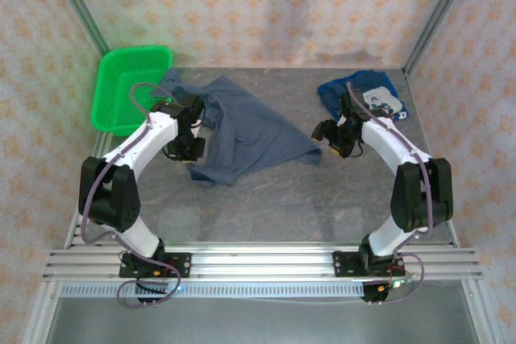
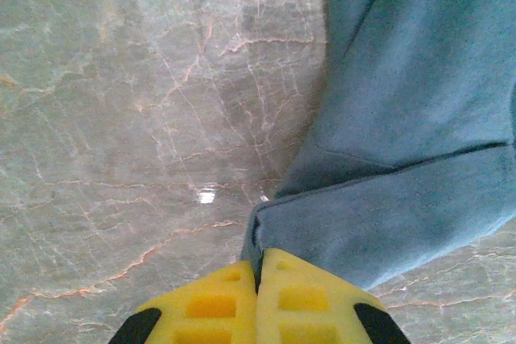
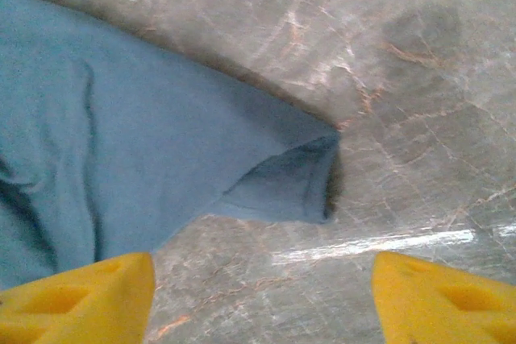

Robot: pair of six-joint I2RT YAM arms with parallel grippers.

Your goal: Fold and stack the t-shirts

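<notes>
Slate-blue t-shirt pinched in left hand; right hand spread nearby.

Ahead-right of the left gripper, the slate-blue shirt runs off frame; its pinched hem hides inside the closed jaws.

Slate-blue t-shirt; royal-blue t-shirt, white print; green basket; grey veined table; yellow fingers.
</notes>
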